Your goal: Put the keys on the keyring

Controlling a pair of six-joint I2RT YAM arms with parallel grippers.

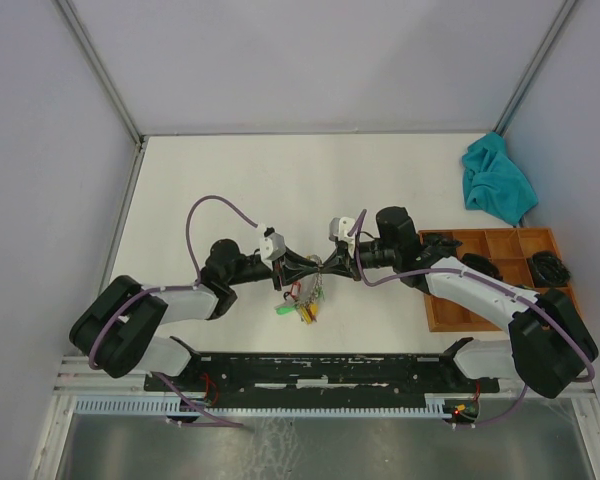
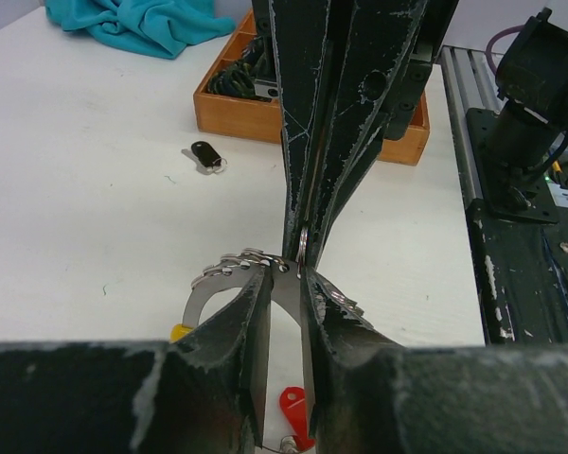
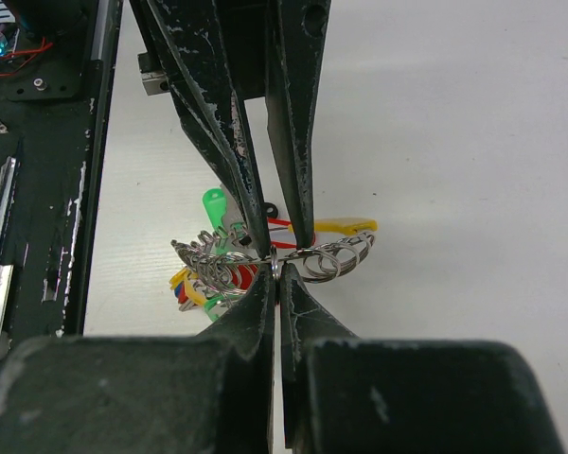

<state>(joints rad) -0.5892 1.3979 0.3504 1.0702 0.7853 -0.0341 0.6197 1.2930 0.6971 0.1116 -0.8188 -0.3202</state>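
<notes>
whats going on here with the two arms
Both arms meet mid-table at the keyring. The right hand is shut on its metal ring, and the left hand faces it with fingers slightly apart at the same ring. A black key lies loose on the table near the wooden tray, not yet on the ring.

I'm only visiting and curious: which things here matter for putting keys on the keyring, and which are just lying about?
Part of the job: the keyring, pinched by the right gripper, the left gripper at it; black key loose on the table; green-headed key, loose or strung unclear.
Just lying about: teal cloth; wooden tray holding dark items.
</notes>
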